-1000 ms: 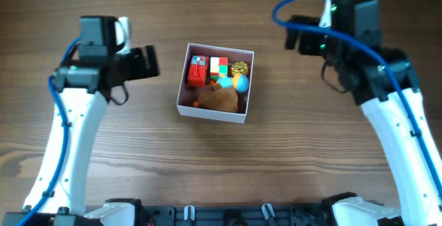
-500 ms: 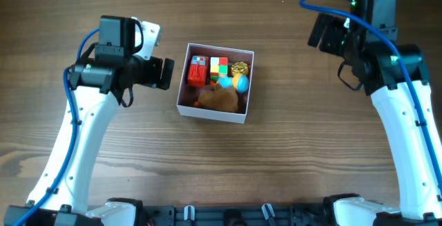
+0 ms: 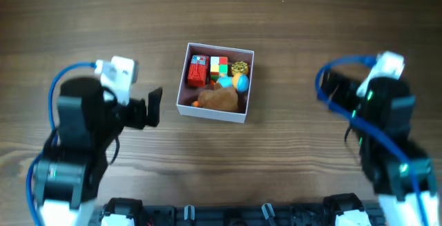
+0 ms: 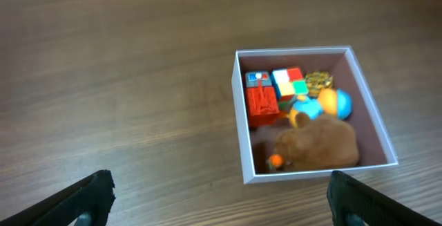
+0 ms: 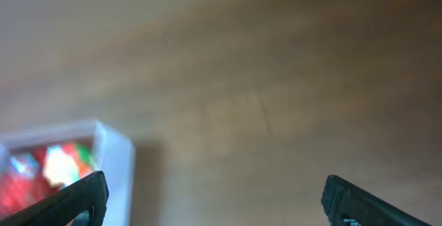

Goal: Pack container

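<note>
A: The container, what material and shape?

B: Cardboard. Thin white walls, matt dusty-pink inside. Square and shallow, open side up, flat on the wood-grain table. It is square, so no real long axis. In the overhead view its edges are turned a little vs. the table grain.

A: What is inside?

B: A red block w/ ribbed side, a cube w/ red, green and white squares, a yellow round piece w/ dark pattern, a smooth blue-orange egg and a fuzzy brown plush. All are packed close together.

A: Where is the box vs. the left gripper?

B: In front of it, near but not touching. In the left wrist view it is ahead and more towards the gripper's right finger. The black fingers stand wide apart w/ nothing between.

A: And the right gripper?

B: Also spread wide, holding nothing. The box is well apart from it. In its wrist view, which is blurry, only one white corner shows, ahead on its left side.
</note>
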Robot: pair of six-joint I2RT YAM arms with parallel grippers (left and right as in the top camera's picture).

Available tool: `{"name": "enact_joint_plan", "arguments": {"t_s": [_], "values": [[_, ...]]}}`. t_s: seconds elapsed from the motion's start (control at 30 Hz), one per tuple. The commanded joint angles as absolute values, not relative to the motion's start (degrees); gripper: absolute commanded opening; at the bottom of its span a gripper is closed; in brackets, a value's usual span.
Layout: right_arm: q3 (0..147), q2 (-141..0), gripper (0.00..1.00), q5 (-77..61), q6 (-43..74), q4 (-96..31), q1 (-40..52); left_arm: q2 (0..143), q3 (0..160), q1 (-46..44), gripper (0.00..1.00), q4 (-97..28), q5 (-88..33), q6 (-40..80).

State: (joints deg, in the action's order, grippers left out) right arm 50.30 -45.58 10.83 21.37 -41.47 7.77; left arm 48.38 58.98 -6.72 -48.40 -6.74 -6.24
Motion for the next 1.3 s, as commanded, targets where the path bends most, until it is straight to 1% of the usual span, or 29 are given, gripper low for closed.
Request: {"name": "enact_joint_plan", "arguments": {"t_s": [0.0,0.1,0.17,0.77,0.93,1.07,1.13,1.27], "values": [[37.78,-35.73,0.99,9.61,21.96,-40.86,8.36,39.0,53.93,-6.46,1.0,-49.06,-3.22,-1.39],[33.21,-31.81,1.0,8.75,22.68,-39.66,8.34,34.11,51.07,-6.48,1.0,-49.08,-2.48,-0.75],[33.08,-31.7,1.0,8.78,22.5,-38.96,8.34,32.95,50.52,-6.48,1.0,-49.08,-2.5,-0.75],[33.08,-36.27,1.0,8.78,22.68,-38.17,8.64,33.47,50.52,-6.48,1.0,-49.1,-2.5,-0.8],[33.08,-35.46,1.0,10.33,22.5,-39.59,8.88,33.5,50.52,-6.48,1.0,-49.1,-2.5,-0.8],[31.83,-29.02,1.0,9.37,22.2,-41.3,9.02,33.47,50.52,-6.48,1.0,-49.1,-2.5,-0.8],[29.32,-23.94,1.0,8.95,19.46,-40.36,9.04,33.47,50.52,-6.48,1.0,-49.1,-2.5,-0.8],[22.7,-12.8,1.0,7.86,17.74,-39.42,9.04,33.5,50.52,-6.48,1.0,-49.1,-2.5,-0.8]]}}
